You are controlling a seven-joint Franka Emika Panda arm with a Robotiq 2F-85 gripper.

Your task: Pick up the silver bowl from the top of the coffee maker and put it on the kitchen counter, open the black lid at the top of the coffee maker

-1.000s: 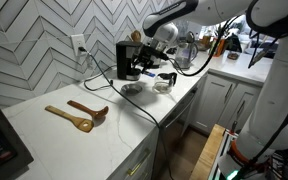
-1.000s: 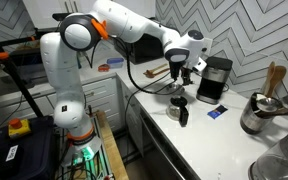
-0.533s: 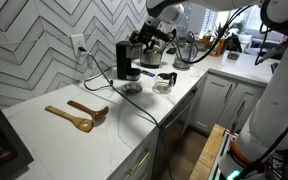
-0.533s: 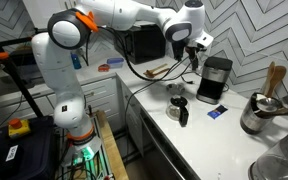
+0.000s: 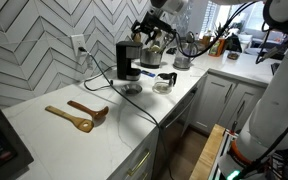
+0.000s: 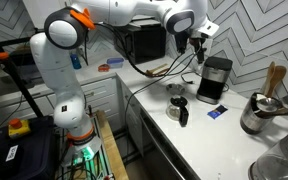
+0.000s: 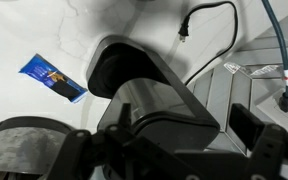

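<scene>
The silver bowl (image 5: 132, 88) lies on the white kitchen counter (image 5: 54, 135) in front of the black coffee maker (image 5: 129, 60); no gripper touches it. My gripper (image 5: 150, 37) hangs open just above and beside the coffee maker's top, also seen in an exterior view as the gripper (image 6: 197, 41) over the coffee maker (image 6: 216, 78). From the wrist, the gripper (image 7: 184, 120) looks down on the machine, its fingers (image 7: 246, 122) wide apart with nothing between them. The black lid (image 7: 144, 95) lies flat and shut.
A glass carafe (image 5: 164, 82) with a black handle stands beside the bowl. Wooden spoons (image 5: 79, 115) lie further along the counter. A blue packet (image 6: 215, 113) and a steel pot (image 6: 256, 115) sit past the machine. The power cord (image 7: 209, 30) runs to the wall.
The gripper has risen from low over the counter near the carafe to the height of the coffee maker's top, and its jaws have spread wider. The bowl has stayed on the counter.
</scene>
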